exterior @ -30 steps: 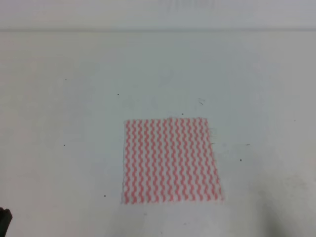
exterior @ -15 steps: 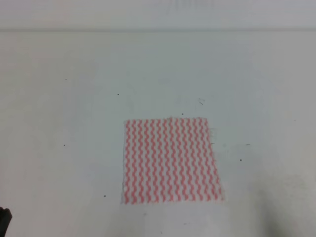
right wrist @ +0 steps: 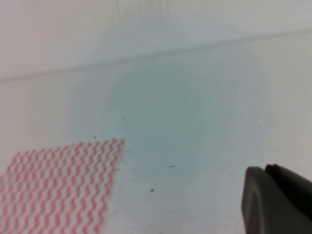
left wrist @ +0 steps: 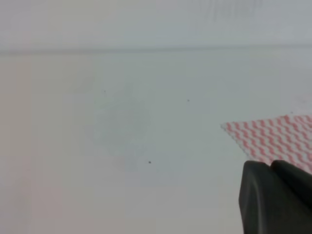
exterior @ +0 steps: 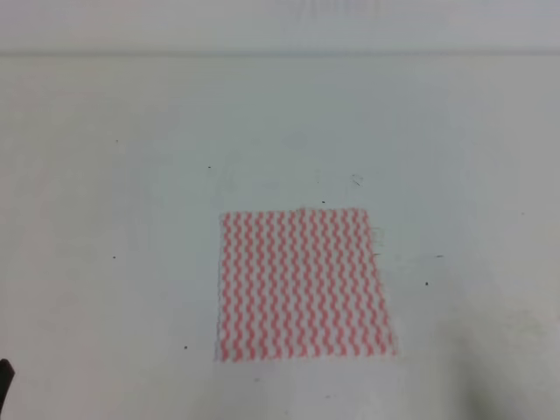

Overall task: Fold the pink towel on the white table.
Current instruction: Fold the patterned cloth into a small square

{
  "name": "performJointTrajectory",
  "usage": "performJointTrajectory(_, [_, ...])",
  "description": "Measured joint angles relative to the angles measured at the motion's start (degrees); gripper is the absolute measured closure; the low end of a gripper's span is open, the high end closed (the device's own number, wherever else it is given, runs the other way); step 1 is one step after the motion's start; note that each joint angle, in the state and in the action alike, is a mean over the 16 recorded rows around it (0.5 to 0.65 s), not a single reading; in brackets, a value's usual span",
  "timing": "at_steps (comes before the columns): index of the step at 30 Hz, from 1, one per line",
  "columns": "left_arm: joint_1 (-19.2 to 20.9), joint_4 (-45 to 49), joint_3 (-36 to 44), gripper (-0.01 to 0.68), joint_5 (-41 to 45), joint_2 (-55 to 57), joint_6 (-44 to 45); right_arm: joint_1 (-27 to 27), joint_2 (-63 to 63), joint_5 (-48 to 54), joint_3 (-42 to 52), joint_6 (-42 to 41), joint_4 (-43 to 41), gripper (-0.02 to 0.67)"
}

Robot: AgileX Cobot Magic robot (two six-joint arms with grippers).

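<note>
The pink towel (exterior: pixel 302 284) lies flat and unfolded on the white bench (exterior: pixel 131 175), a little right of the middle and toward the near edge. Nothing touches it. Only a dark part of the left gripper (left wrist: pixel 278 200) shows in its wrist view, and the same for the right gripper (right wrist: pixel 278 202); I cannot tell how wide either stands.
</note>
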Motion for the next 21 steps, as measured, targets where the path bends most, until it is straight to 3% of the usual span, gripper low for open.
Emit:
performJointTrajectory(13, [0.00,-16.24,0.15,0.674,-12.35,-0.17,-0.57,0.00,0.00,-7.09,-0.09,0.04,25.32,0.667])
performJointTrajectory(21, [0.00,-21.74,0.21,0.674,-14.63,-0.17,-0.82,0.00,-0.18,-8.09,0.09,-0.40,33.31,0.667])
